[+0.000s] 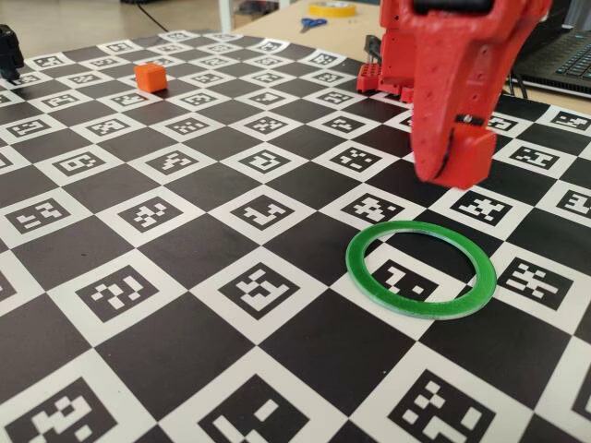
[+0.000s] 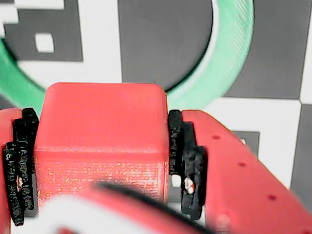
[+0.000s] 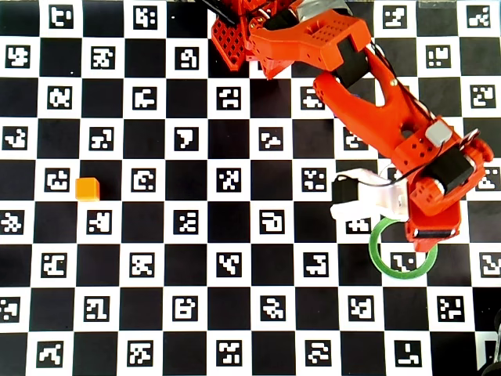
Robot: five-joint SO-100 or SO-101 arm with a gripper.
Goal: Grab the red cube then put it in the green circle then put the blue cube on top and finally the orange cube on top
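In the wrist view, the red cube (image 2: 100,141) sits clamped between the black pads (image 2: 187,161) of my gripper (image 2: 101,117), which is shut on it. The gripper (image 1: 452,171) hangs with the cube (image 1: 473,159) just above the far rim of the green circle (image 1: 369,277), a flat ring on the board. The ring (image 2: 229,58) curves behind the cube. From overhead, the gripper (image 3: 429,235) overlaps the ring's (image 3: 377,258) upper right edge and hides the cube. The orange cube (image 1: 150,77) rests far left (image 3: 87,189). The blue cube is out of view.
A black-and-white checkerboard of markers (image 3: 227,258) covers the table. The arm's base (image 3: 235,39) stands at the board's far edge. Beyond it lie scissors (image 1: 312,23), a tape roll (image 1: 332,7) and a laptop (image 1: 563,55). A black object (image 1: 9,51) sits far left.
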